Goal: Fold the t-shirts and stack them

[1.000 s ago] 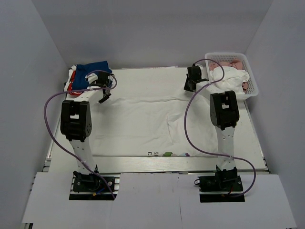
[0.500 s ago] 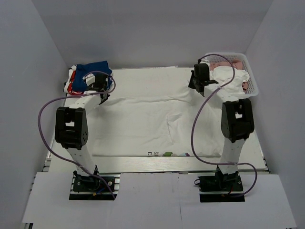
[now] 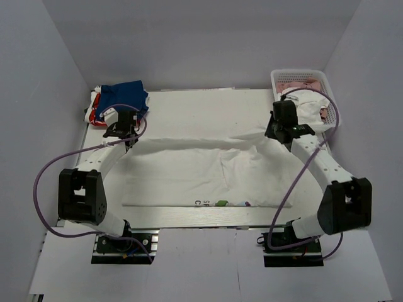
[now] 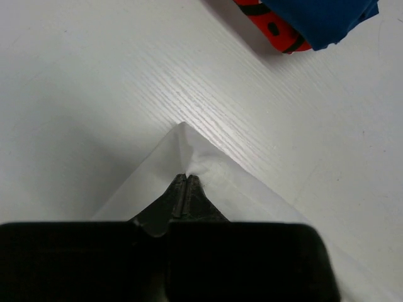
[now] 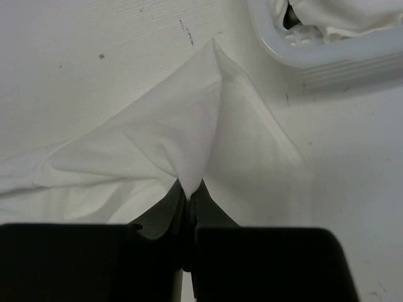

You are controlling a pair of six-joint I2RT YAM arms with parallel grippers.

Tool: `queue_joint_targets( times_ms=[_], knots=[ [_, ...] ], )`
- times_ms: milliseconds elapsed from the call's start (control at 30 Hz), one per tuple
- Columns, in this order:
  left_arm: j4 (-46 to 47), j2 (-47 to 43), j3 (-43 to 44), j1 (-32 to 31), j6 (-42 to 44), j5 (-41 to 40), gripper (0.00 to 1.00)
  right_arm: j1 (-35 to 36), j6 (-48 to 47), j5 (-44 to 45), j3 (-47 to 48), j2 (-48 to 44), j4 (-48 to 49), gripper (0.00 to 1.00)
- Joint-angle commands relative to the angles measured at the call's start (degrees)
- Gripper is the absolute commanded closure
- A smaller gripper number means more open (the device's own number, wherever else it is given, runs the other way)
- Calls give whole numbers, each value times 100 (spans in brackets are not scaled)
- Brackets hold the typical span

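The left fingers (image 4: 178,190) are seen pressed together, with a corner of the white t-shirt (image 3: 189,171) pinched between their tips. A small peak of the cloth is left showing just past the tips, and the table (image 3: 189,100) is seen bare beyond that. Further ahead of these fingers and off to their right, the red t-shirt (image 4: 272,26) with dark markings is found. The blue t-shirt (image 3: 123,95) is laid on top of it. Both are kept well apart from the pinched corner.

The right fingers (image 5: 177,205) are likewise shut, and a fold of the same white t-shirt is clamped between them. From the tips the cloth is drawn up into a pointed flap that is spread ahead of them. Ahead and to the right of these fingers a white plastic basket (image 3: 300,72) is seen, apart from the flap. It is filled with bunched white cloth (image 3: 312,100).

In the top view the far edge of the white t-shirt is held as a raised ridge between the two pairs of fingers. Behind them, toward the arm bases, the rest of the shirt is spread on the table with a few creases near its middle. A strip of colourful print (image 3: 221,203) is shown at the edge farthest behind the fingers. The lettering cannot be read.
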Motion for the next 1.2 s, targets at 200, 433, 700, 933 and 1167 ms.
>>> queue_joint_targets(
  times_ms=[200,433,700,933,1167],
  knots=[
    [-367,-1120,-688,-20,-542,-420,100,-2,401,204,-607,-1553,-1359,100],
    [-367,-1411,-1102,42,-542,-534,100,15,656,3,-1389,-2685,-2037,100],
    [-710,-1068,-1173,42,-990,-789,100,16,1139,-921,-2594,-3180,-2362,100],
    [-991,-700,-1226,94,-1447,-798,100,16,1781,-868,-3298,-2978,-2319,100],
    [-1728,82,-840,94,-1878,-807,61,7,1519,-728,-3071,-2688,-2196,31]
  ],
)
